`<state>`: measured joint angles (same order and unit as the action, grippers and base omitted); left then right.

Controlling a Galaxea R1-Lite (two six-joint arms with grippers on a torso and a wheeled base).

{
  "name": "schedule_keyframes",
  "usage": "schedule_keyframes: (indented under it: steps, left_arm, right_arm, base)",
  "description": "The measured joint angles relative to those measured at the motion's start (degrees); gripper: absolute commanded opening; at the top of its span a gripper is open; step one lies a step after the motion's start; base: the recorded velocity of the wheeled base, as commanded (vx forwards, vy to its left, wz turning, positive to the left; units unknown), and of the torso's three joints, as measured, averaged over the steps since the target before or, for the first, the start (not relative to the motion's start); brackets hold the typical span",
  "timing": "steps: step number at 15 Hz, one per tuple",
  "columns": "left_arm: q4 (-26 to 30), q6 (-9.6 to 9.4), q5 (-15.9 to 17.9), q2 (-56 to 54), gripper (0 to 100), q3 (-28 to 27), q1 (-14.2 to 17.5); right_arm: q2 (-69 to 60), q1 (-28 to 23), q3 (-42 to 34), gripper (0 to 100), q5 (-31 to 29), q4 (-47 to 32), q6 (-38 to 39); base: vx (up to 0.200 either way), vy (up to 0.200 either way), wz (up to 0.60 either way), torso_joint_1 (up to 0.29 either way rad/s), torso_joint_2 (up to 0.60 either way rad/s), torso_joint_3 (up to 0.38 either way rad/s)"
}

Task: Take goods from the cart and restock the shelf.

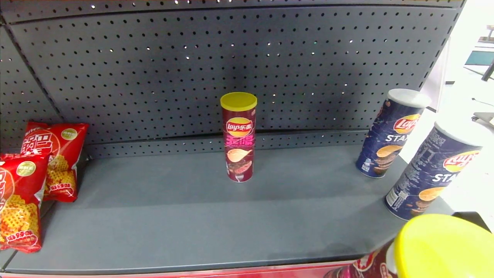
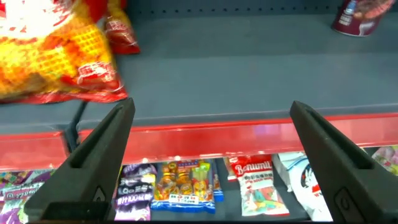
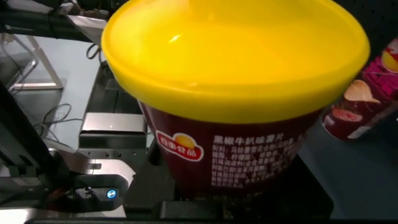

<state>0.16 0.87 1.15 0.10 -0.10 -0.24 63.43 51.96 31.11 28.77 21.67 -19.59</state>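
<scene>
A maroon chips can with a yellow lid (image 1: 436, 247) hangs at the shelf's front right corner. My right gripper is shut on this can's body (image 3: 236, 155), and the can hides its fingers. A second maroon can (image 1: 238, 139) stands upright mid-shelf near the pegboard back, also seen at the wrist view's edge (image 3: 364, 99). My left gripper (image 2: 211, 155) is open and holds nothing. It is level with the shelf's red front edge (image 2: 205, 134), in front of the shelf's left part.
Two blue chips cans (image 1: 389, 135) (image 1: 432, 170) stand at the shelf's right end. Red snack bags (image 1: 58, 162) (image 1: 19, 200) lean at the left end. The grey shelf board (image 1: 173, 216) lies bare between them. Candy packs (image 2: 186, 183) fill the shelf below.
</scene>
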Motion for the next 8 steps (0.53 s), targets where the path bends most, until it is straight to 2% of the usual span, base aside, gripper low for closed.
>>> schedule_keyframes:
  steps: [8]
  left_arm:
    - [0.0, -0.66, 0.4, 0.1, 100, -0.1, -0.1]
  right_arm:
    - [-0.3, -0.4, -0.2, 0, -0.1, 0.1, 0.3]
  base:
    - [0.000, 0.000, 0.00, 0.000, 0.00, 0.000]
